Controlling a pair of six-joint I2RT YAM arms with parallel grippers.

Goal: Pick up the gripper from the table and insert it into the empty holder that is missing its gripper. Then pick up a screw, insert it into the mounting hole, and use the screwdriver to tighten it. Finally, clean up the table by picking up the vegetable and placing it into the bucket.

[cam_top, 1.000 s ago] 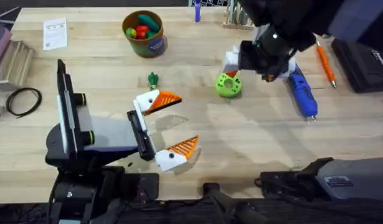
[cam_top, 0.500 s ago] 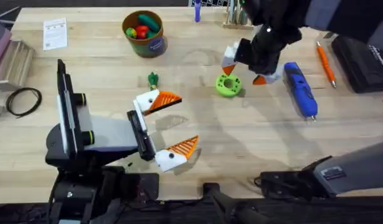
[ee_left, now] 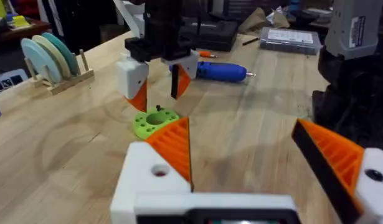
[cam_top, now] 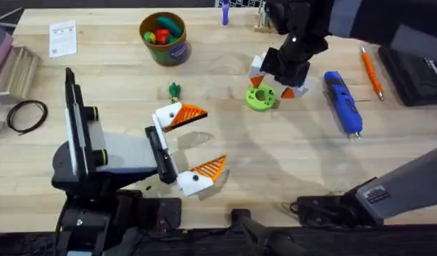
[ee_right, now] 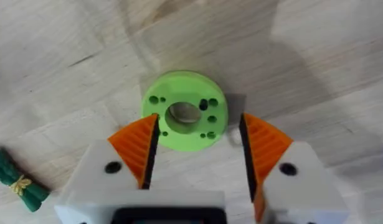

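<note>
Right hand (cam_top: 276, 80) is over the green disc (cam_top: 260, 97), fingers apart with nothing between them. In the right wrist view the two orange pads (ee_right: 139, 146) straddle the near edge of the disc (ee_right: 184, 119), one on each side, and a small dark screw (ee_right: 203, 104) sits in one of the disc's holes (can't tell if the pads touch the disc). The left wrist view shows the same hand (ee_left: 159, 84) pointing straight down over the disc (ee_left: 155, 120), tips just above it.

Left hand (cam_top: 193, 146) is held high over the bench (cam_top: 275, 163) at about 8 o'clock from the disc, fingers wide apart and empty. Both of its white holders carry an orange wedge, one at (cam_top: 184, 114) and one at (cam_top: 204, 173).

Screwdriver (cam_top: 343, 103) lies flat on the bench at 3 o'clock from the disc, near the right hand but clear of it, tip pointing toward the bench's near edge. A thin orange pen-like tool (cam_top: 371, 72) lies beyond it, further toward 3 o'clock.

Vegetable (cam_top: 175, 90) lies on the bench at 9 o'clock from the disc, just beyond the left hand's far wedge; it also appears in the right wrist view (ee_right: 14, 182). Bucket (cam_top: 165, 38) stands upright at 12 o'clock from the vegetable, with red, yellow and green toy produce inside.
</note>
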